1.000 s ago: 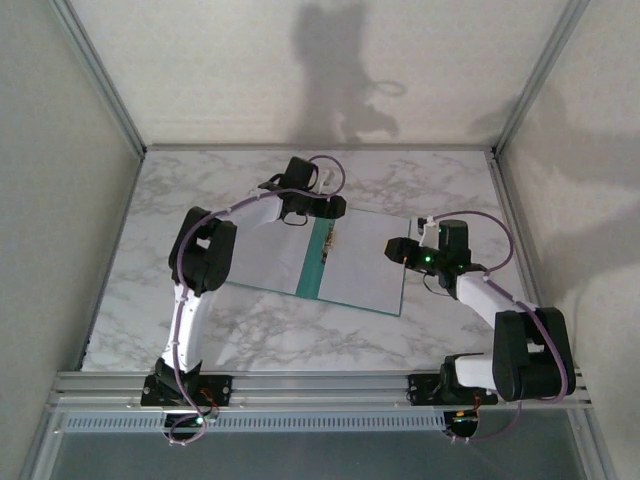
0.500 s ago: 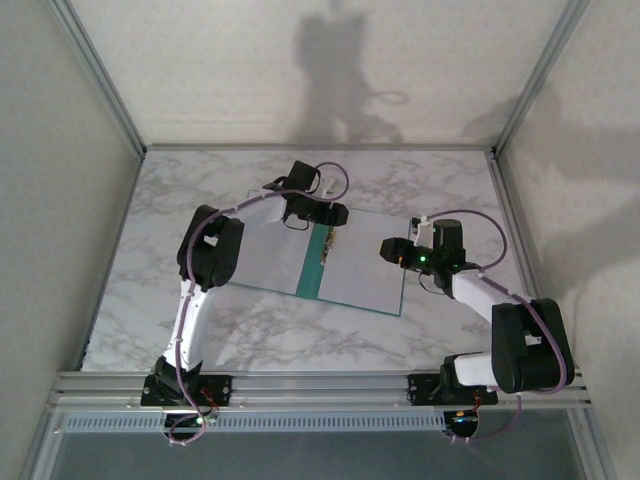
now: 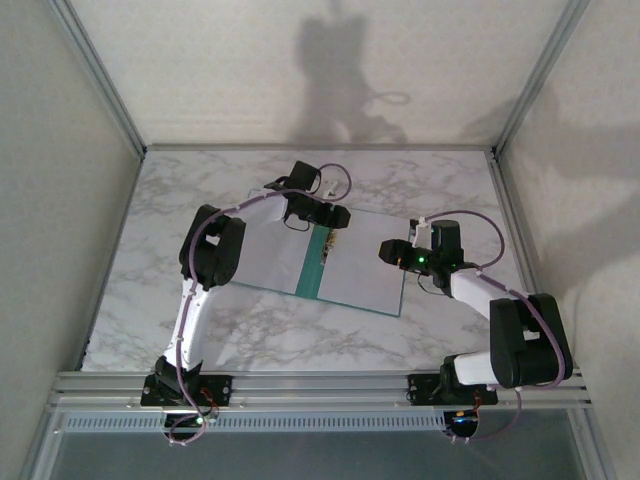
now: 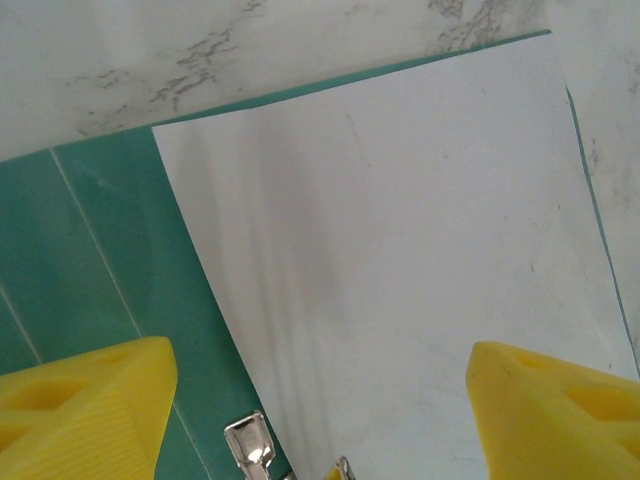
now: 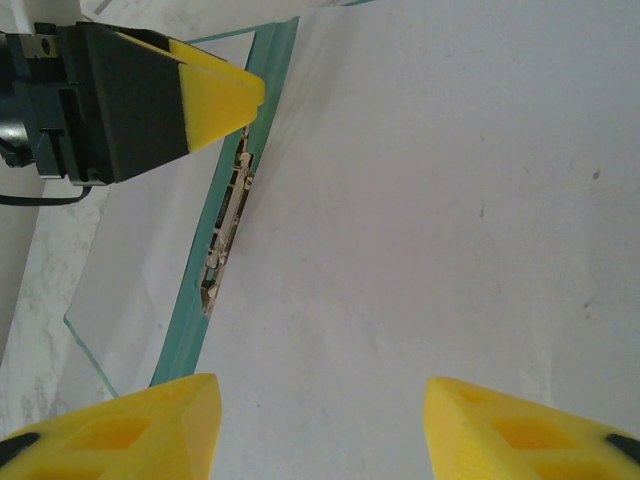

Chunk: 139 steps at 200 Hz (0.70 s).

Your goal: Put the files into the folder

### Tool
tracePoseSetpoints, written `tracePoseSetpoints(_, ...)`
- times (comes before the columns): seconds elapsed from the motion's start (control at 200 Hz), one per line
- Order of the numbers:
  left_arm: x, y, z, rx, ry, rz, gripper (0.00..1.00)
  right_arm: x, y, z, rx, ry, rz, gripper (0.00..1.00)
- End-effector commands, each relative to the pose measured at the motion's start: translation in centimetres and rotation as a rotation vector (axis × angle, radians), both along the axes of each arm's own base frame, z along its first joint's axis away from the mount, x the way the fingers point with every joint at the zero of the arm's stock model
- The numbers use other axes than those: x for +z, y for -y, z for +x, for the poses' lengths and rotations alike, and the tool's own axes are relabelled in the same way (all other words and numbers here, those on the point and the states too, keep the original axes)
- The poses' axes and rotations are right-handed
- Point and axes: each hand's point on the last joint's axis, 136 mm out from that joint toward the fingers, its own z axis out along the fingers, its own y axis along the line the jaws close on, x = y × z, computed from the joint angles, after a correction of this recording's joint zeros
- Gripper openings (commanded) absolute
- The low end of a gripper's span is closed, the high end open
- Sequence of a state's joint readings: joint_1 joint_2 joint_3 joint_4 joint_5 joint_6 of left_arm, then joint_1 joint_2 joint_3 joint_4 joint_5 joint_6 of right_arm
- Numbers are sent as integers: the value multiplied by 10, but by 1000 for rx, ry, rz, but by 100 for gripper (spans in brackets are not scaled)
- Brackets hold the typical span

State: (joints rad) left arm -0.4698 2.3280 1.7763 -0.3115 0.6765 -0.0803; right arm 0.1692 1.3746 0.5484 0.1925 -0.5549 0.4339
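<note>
The folder (image 3: 318,262) lies open and flat in the middle of the table (image 3: 300,340), its fold pointing away from the arm bases. I think this is so that paper can rest inside it without sliding. The files (image 5: 450,200) lie on the folder's leaf at the right arm's side, nearly covering it, with one long edge beside the fold. The other leaf of the folder also looks pale; I cannot tell if paper covers it.

The left gripper (image 4: 320,410) hangs over the far end of the folder's fold with its yellow fingers spread wide and holding nothing. The metal fastener (image 5: 225,245) sits at the fold just below it, so probably it is there to work the fastener. The right gripper (image 5: 320,430) is over the outer part of the folder's covered leaf, also spread and pinching nothing, likely to steady the sheet. It does not touch the sheet.

Around the folder the table is white marble with grey veins. Pale walls and aluminium posts enclose it, and arm shadows fall on the back wall.
</note>
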Motion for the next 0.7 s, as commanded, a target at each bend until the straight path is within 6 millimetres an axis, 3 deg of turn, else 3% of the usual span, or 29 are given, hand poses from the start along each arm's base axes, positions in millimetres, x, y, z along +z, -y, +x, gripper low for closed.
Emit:
tracePoseSetpoints(0.0,3,7,-4,-50,-2,-24,76,0,-6,-2,36,11,4,57)
tracePoseSetpoints(0.691,22,11,-17,-117,1,-67,76,-3,-8,-2,48,7,-4,57)
